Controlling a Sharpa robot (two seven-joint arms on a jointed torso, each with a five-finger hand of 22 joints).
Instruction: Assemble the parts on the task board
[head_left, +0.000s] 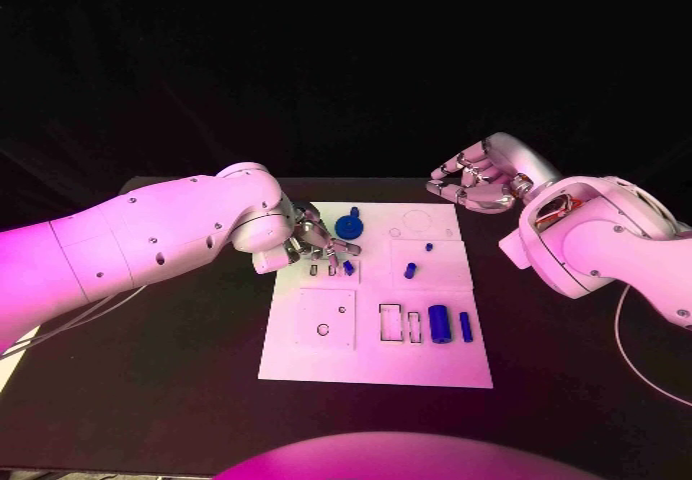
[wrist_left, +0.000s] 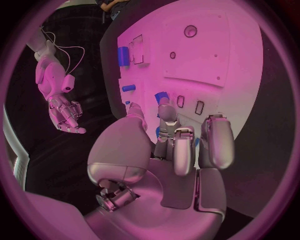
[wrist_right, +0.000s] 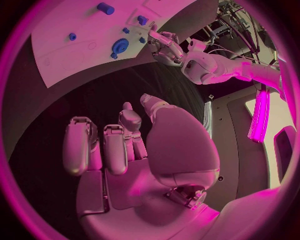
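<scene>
The white task board (head_left: 310, 360) lies mid-table. My left hand (head_left: 320, 248) hovers over its far left part, fingers pointing down; one fingertip (wrist_left: 166, 109) is right at a small blue part (wrist_left: 161, 96) standing beside two empty slots (wrist_left: 190, 104). Nothing sits between thumb and fingers. A round blue piece (head_left: 351, 225) lies just beyond that hand. Two small blue pegs (head_left: 410, 269) stand mid-board, and two blue cylinders (head_left: 438, 323) lie near the right edge. My right hand (head_left: 476, 178) is raised off the board's far right corner, fingers loosely bent and holding nothing.
A large rectangular slot (head_left: 391, 321) and a narrow one (head_left: 414, 327) lie beside the cylinders. The near left panel (head_left: 327, 320) carries a small ring. Black table (head_left: 173, 380) surrounds the board. A thin cable (head_left: 58, 320) trails from my left arm.
</scene>
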